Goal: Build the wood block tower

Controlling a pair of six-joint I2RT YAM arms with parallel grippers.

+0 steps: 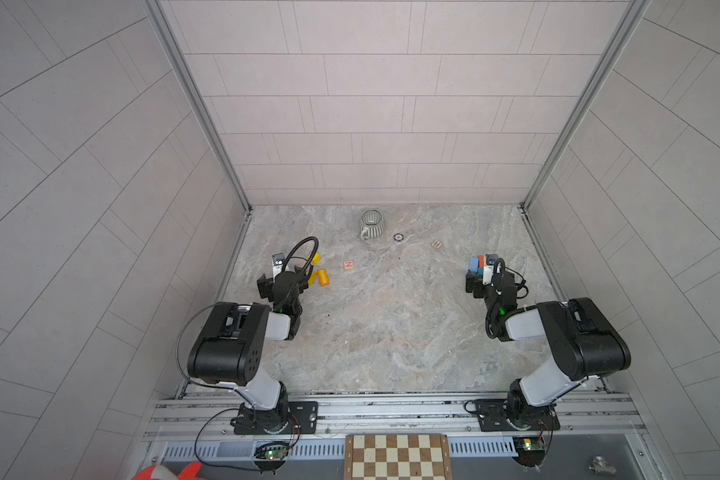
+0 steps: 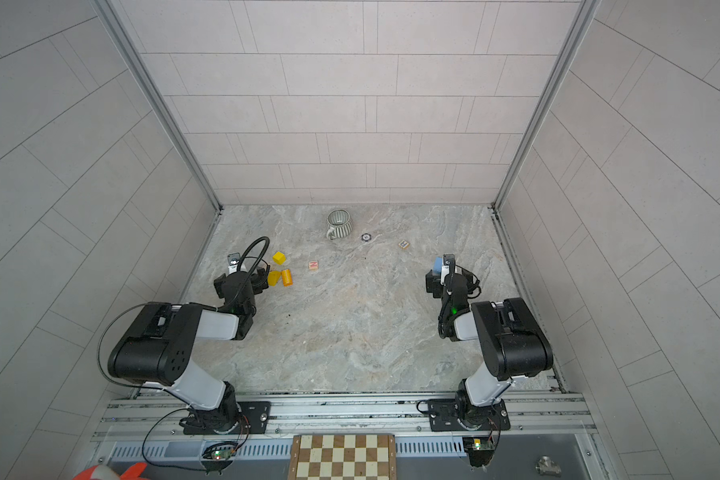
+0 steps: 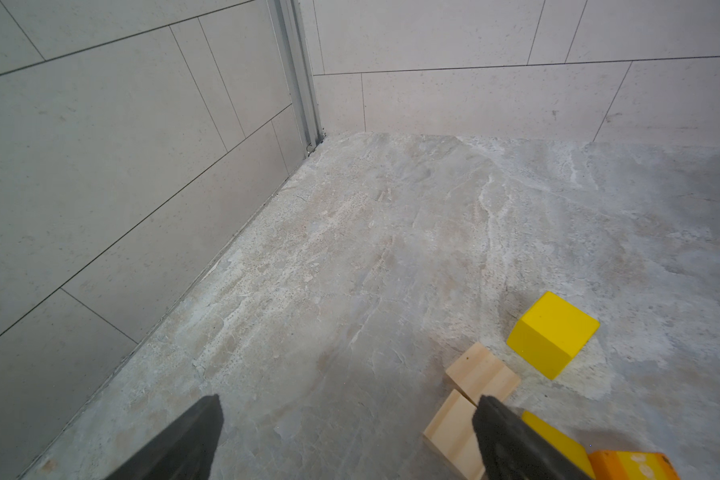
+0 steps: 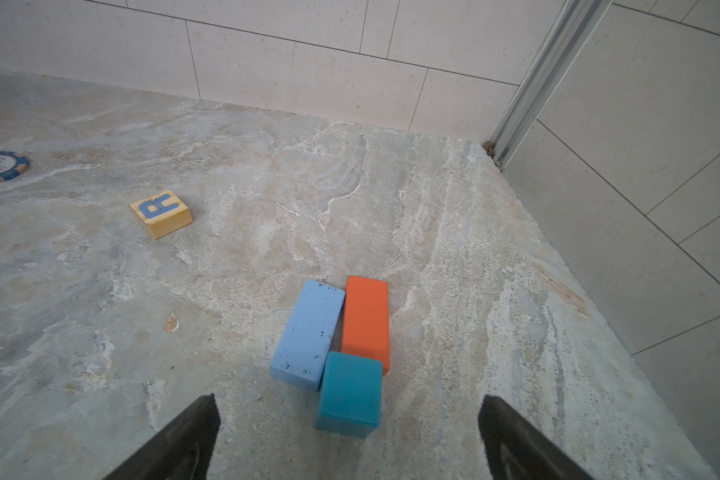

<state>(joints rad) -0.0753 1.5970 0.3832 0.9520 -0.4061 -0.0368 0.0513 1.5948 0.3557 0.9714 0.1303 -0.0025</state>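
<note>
Wood tower: none stands yet. Every piece lies loose on the table (image 1: 391, 332), so all the stacking is left. A blue block (image 4: 308, 334), orange block (image 4: 366, 318) and teal cube (image 4: 350, 395) touch, just before the right gripper (image 4: 348, 401), which is wide and empty. A yellow cube (image 3: 553, 334), plain wedges (image 3: 481, 374) and orange cylinder (image 2: 286, 277) sit by the left gripper (image 3: 348, 409), likewise wide and empty. The N cube (image 2: 313, 265) and R cube (image 4: 161, 212) lie apart between.
</note>
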